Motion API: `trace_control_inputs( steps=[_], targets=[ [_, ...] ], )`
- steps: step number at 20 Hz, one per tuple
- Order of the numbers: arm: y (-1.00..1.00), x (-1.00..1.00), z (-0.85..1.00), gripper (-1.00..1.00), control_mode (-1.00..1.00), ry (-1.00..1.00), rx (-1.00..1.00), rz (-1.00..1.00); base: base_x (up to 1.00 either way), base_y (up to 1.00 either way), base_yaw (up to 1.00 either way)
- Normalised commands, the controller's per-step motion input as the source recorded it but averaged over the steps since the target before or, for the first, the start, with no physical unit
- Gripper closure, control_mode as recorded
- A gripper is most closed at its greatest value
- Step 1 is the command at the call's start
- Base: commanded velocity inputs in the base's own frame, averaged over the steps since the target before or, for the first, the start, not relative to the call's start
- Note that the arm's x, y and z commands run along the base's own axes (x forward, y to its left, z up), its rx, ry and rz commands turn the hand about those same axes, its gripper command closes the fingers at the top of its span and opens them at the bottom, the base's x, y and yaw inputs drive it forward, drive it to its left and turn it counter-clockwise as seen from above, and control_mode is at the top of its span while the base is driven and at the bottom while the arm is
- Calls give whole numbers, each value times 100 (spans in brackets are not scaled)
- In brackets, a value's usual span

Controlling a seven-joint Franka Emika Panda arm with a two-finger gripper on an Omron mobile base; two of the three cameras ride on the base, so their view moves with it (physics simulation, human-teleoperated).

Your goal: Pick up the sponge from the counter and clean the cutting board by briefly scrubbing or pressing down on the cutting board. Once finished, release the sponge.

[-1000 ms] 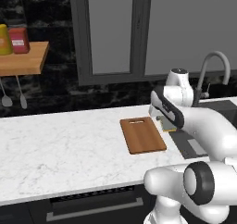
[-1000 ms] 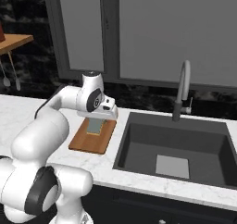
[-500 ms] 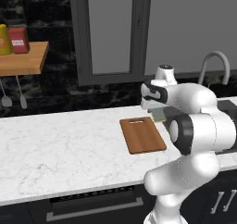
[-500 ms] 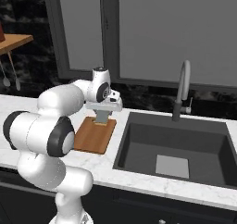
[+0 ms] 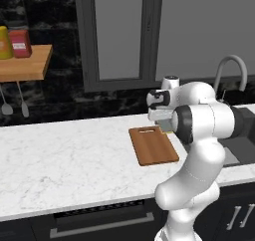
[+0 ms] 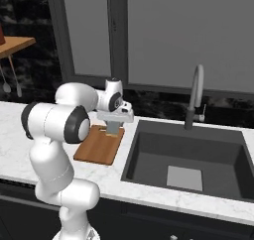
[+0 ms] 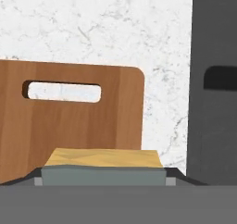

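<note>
- Since earlier, arm has swung toward board's (image 5: pixel 153 145) handle end.
- Pincer (image 6: pixel 113 129) grips sponge (image 7: pixel 104 165) above board.
- Pickup done; scrubbing and release remain.

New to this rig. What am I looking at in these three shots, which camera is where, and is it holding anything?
It is a rendered kitchen with a white robot arm on a base that can drive. Two cameras ride on that base behind the arm, one to its left and one to its right, so both show the same scene from two sides. The third camera sits on the hand and looks along it.

On the white marble counter lies a reddish-brown cutting board with a handle slot; a dark sink with a faucet is beside it.

The hand hangs over the board's sink-side end and holds the sponge, grey layer over yellow, between its fingers. From these views I cannot tell whether the sponge is touching the board yet.
</note>
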Motion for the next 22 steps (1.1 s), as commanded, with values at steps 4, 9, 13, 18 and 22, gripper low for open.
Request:
trace_control_inputs(
  steps=[4, 9, 13, 18, 22],
  targets=[
    [0, 9, -62, 100, -100, 1, 0, 0, 0, 0, 0],
    [0, 9, -53, 100, -100, 0, 0, 0, 0, 0, 0],
    [0, 4, -59, 100, -100, 0, 0, 0, 0, 0, 0],
    [0, 0, -64, 100, -100, 0, 0, 0, 0, 0, 0],
    [0, 0, -65, 100, -100, 0, 0, -2, 0, 0, 0]
  ],
)
